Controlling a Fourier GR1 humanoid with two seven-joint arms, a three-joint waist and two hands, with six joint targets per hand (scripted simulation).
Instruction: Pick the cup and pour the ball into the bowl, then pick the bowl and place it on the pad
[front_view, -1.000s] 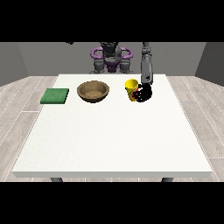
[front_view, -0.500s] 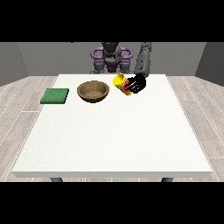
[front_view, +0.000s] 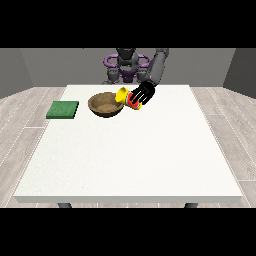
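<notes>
Tabletop: cup tilted (seemingly) bowlward.

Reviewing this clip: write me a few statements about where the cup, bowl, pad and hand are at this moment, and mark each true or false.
1. The yellow cup is tipped toward the bowl. True.
2. The hand at the view's right is curled round the cup. True.
3. The bowl sits on the green pad. False: it stands on the table, apart from the pad.
4. The pad lies between the bowl and the cup. False: it lies on the bowl's far side from the cup.
</notes>
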